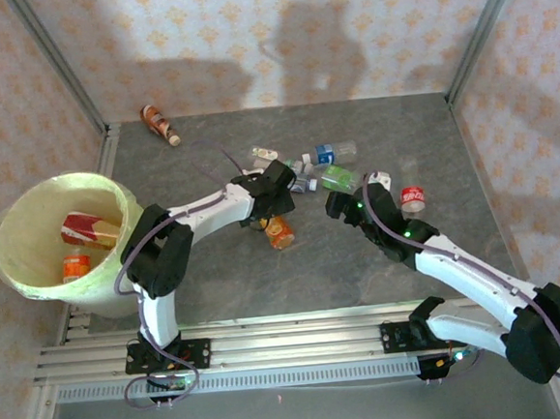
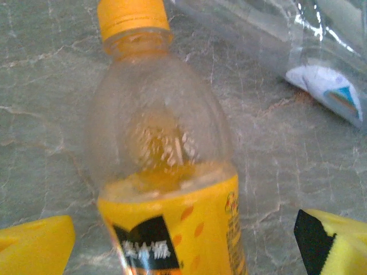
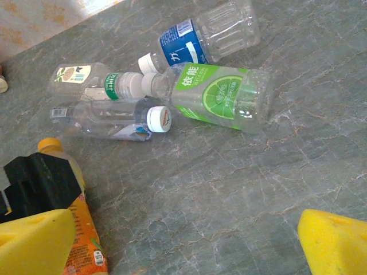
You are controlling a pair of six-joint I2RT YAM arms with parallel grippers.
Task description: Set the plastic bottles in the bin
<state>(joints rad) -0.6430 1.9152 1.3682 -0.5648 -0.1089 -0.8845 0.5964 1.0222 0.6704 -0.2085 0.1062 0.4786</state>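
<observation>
Straddling the orange-label bottle [image 2: 166,189], the left gripper [image 2: 183,246] stands with jaws wide apart, one yellow pad on each side, neither touching it. The bottle lies on the table [image 1: 362,271], well apart from the bin [image 1: 83,291] at the left. Expect a light, thin-walled, slick body that dents under pressure. Clamp across the labelled barrel, not the tapering shoulder. The right gripper [image 3: 183,243] is open and empty, near the green-label bottle [image 3: 221,97].

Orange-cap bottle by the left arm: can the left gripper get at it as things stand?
Likely yes. The left gripper is open, and its yellow pads flank the orange-cap bottle lying on the table, with nothing between. The clear bottle beside it lies apart.
</observation>
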